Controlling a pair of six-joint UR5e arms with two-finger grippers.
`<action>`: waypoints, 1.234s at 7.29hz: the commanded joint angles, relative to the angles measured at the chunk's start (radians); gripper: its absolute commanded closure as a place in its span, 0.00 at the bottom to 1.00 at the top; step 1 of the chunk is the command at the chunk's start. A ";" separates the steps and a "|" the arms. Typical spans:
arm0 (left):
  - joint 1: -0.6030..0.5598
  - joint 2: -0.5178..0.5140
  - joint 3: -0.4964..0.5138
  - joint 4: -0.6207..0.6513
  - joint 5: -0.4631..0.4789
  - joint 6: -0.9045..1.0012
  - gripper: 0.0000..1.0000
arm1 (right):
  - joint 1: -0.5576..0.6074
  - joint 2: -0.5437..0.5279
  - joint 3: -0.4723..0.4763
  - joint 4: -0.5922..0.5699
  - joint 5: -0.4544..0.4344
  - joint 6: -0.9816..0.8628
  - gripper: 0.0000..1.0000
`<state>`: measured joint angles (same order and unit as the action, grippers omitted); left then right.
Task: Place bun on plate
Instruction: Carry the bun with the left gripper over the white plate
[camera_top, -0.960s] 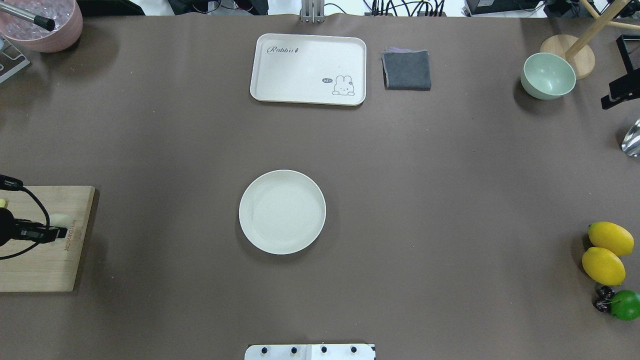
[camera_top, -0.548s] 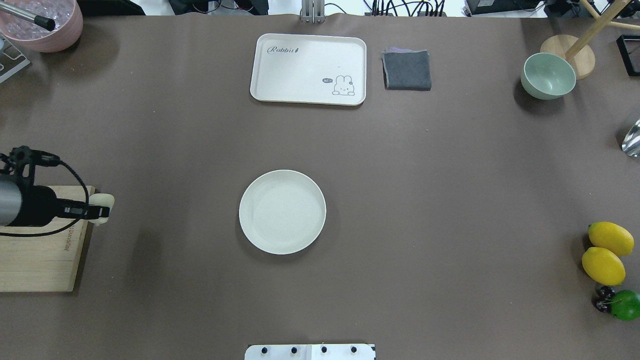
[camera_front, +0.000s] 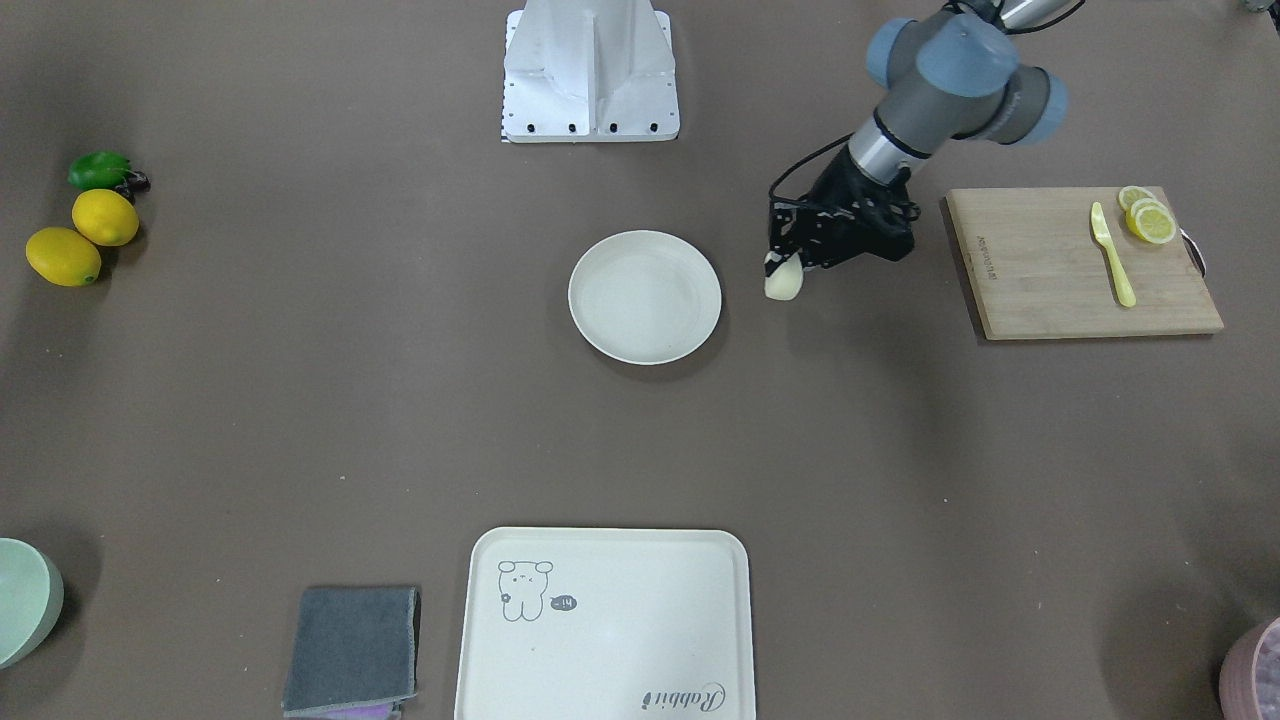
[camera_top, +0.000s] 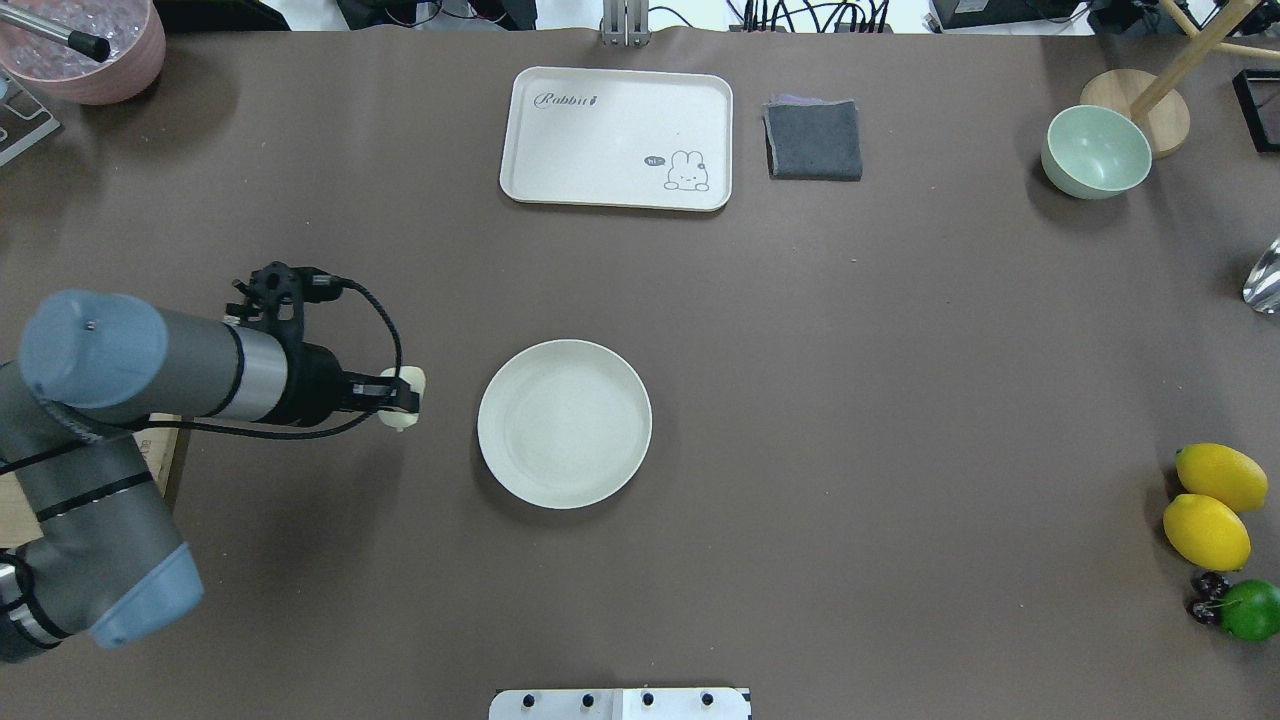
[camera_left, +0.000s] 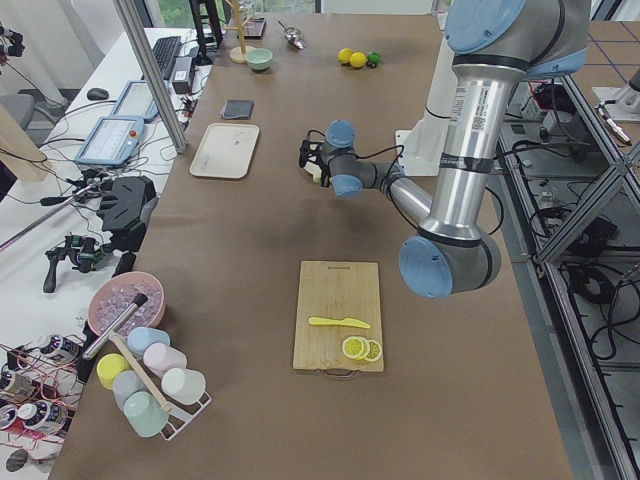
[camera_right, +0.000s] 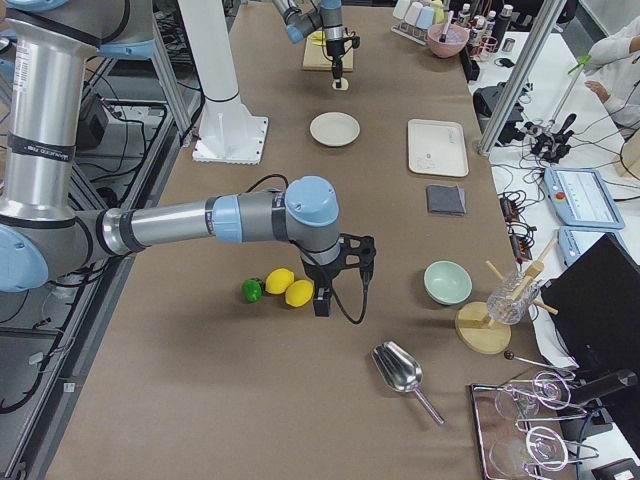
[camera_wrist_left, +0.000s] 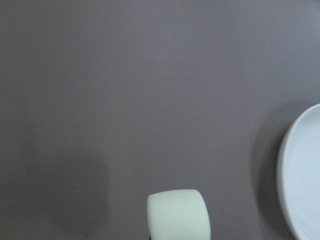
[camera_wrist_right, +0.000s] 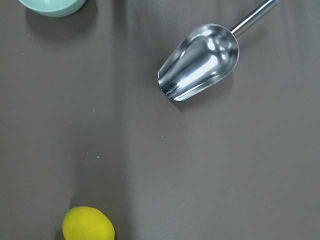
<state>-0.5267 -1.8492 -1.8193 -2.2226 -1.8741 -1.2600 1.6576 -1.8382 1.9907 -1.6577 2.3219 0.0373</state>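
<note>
Your left gripper (camera_top: 402, 392), clamped on the bun (camera_front: 783, 285), has slid right to mid-frame, just left of the plate (camera_top: 565, 424). Open brown table (camera_top: 850, 420) all around. Your right gripper (camera_right: 321, 306) is empty, up above the table near the lemons; can't tell if it's open or closed.

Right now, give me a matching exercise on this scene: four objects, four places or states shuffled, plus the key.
Things:
1. bun
2. plate
3. yellow knife
4. grey cloth

Places or states:
A. lying on the cutting board
B. beside the tray, not touching it
C. empty, at mid-table
D. gripped in the left end effector

Pairs: 1-D, 2-C, 3-A, 4-B
</note>
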 joint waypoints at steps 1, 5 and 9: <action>0.132 -0.213 0.093 0.109 0.140 -0.093 0.70 | 0.022 -0.024 -0.004 0.006 0.001 -0.019 0.00; 0.165 -0.271 0.170 0.109 0.191 -0.107 0.29 | 0.024 -0.024 -0.004 0.006 0.001 -0.020 0.00; 0.104 -0.268 0.132 0.136 0.185 -0.102 0.03 | 0.027 -0.024 -0.004 0.007 0.001 -0.019 0.00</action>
<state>-0.3923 -2.1178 -1.6657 -2.1059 -1.6829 -1.3650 1.6839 -1.8623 1.9864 -1.6517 2.3224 0.0172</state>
